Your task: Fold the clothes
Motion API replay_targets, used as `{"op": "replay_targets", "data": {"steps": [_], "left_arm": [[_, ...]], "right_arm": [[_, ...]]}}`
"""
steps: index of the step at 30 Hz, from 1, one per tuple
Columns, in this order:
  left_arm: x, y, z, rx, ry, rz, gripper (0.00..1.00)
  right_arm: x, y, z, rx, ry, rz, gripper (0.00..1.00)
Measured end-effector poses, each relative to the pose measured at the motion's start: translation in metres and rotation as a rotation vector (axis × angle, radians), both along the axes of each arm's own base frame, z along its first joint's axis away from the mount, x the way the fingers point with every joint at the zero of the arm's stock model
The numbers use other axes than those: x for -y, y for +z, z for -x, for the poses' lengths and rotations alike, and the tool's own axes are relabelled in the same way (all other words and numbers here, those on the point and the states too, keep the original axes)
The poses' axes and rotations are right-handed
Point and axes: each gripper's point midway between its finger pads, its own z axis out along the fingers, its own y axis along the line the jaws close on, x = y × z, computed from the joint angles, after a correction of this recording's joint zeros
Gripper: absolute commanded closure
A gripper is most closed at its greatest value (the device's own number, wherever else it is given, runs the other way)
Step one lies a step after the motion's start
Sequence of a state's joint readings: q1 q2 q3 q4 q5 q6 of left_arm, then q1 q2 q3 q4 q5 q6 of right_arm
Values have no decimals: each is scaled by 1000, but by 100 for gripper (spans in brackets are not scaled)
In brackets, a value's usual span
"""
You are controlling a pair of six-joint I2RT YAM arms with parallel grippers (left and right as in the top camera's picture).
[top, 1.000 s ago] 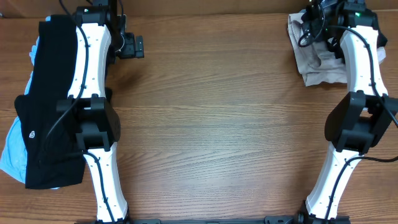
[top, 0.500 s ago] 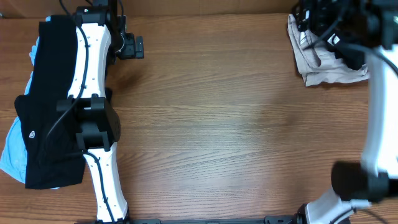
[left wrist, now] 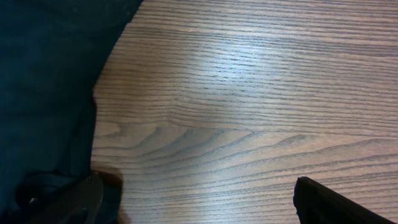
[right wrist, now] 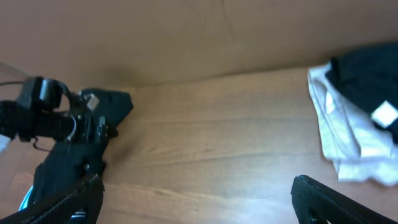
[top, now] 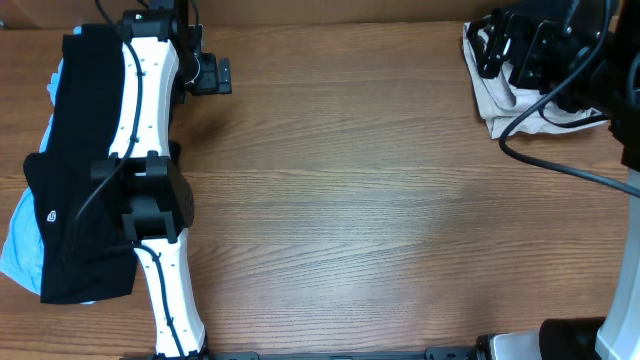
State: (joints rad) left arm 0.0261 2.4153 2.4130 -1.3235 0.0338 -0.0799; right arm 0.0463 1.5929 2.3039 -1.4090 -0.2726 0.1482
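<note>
Right gripper (right wrist: 196, 185) newly raised over crumpled beige cloth garment (top: 516, 120), upper right.
Its jaws stand spread and empty; left gripper (left wrist: 199, 185) spread too; folding has not begun.

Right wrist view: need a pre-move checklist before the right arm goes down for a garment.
1. ok: right gripper wide open, nothing between its fingers.
2. ok: left gripper open too, over bare wood, holding nothing.
3. ok: beige garment sits in the far right corner, under the right gripper in the overhead view.
4. cannot tell: a clean edge to grab; it is bunched, with a black garment lying on it.
5. ok: middle of the table bare for spreading.
6. not ok: left arm stretches across the black T-shirt on the left.
</note>
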Motion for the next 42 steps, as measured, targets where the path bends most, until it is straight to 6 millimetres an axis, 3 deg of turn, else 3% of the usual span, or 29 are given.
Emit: {"op": "replay_targets", "data": {"steps": [6, 11, 16, 20, 24, 29, 37, 42], "left_arm": [[0, 0, 0, 0, 0, 0, 0], [0, 0, 0, 0, 0, 0, 0], [0, 0, 0, 0, 0, 0, 0], [1, 0, 0, 0, -1, 2, 0], [1, 0, 0, 0, -1, 3, 0], [1, 0, 0, -1, -1, 4, 0], [1, 0, 0, 1, -2, 7, 0], [1, 0, 0, -1, -2, 7, 0]], "right_arm": [[9, -8, -2, -24, -37, 39, 0], [11, -23, -24, 7, -3, 121, 0], [-8, -54, -52, 47, 69, 177, 0], [-22, -89, -51, 74, 114, 191, 0], [-18, -106, -28, 144, 108, 195, 0], [-13, -128, 17, 289, 93, 181, 0], [-5, -209, 70, 453, 55, 132, 0], [3, -244, 98, 521, -11, 63, 0]]}}
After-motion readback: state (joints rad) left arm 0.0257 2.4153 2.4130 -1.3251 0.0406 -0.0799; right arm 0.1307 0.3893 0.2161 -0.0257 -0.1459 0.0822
